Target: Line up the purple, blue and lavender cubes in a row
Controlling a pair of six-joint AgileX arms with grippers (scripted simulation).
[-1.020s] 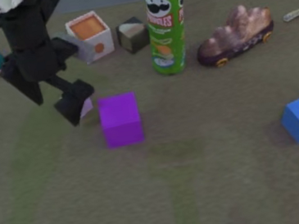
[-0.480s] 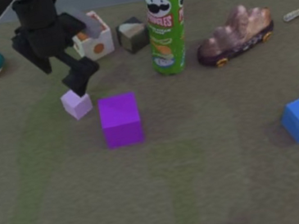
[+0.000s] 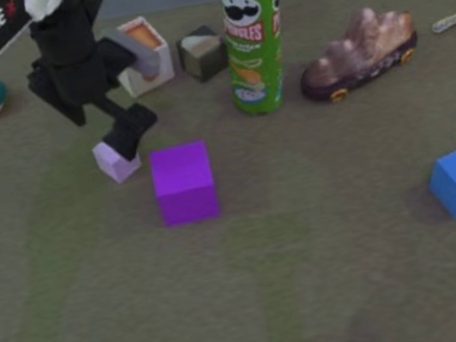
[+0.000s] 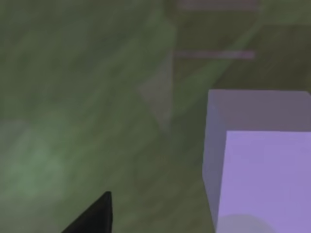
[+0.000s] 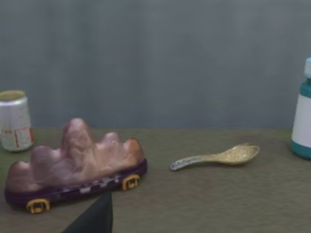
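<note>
Top view: left gripper (image 3: 129, 135) over slightly skewed lavender cube (image 3: 114, 163) beside square-set purple cube (image 3: 184, 182), finger state unclear.

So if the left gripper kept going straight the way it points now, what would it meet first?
Most likely the lavender cube: the left gripper hangs just above it, angled downward, and the left wrist view shows the cube close ahead. Its height is unclear, so it might reach the table beside the cube instead.
</note>
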